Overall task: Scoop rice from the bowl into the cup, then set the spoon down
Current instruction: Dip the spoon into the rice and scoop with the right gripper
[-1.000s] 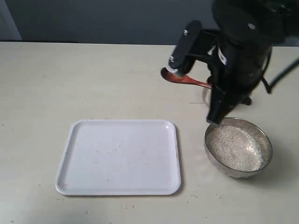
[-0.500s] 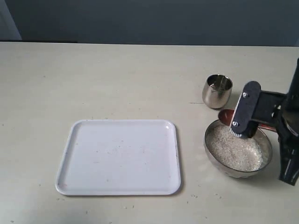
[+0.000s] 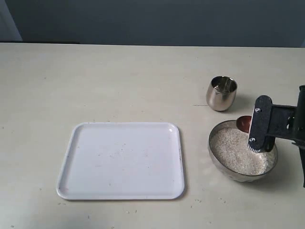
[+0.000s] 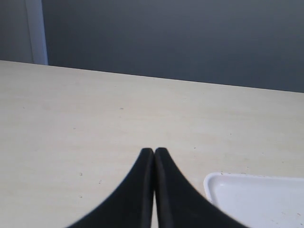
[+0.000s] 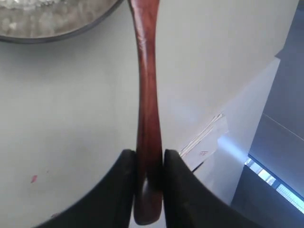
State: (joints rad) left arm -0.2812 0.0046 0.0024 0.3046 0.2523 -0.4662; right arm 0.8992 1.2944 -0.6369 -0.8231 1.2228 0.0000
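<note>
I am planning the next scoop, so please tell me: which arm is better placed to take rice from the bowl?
Right. The right gripper is shut on the spoon, whose head is at the bowl rim beside the rice. The left gripper is shut, empty, by the tray.

a pale cream tabletop with a faint grain fills the exterior view from nine o'clock round through six to three, evenly lit, with only soft shadows. beyond its far edge at twelve o'clock stands a dark blue-grey wall, broken at ten o'clock by a whitish vertical strip. past the table's edge, the right wrist view shows pale panels and a bright band of light.
</note>
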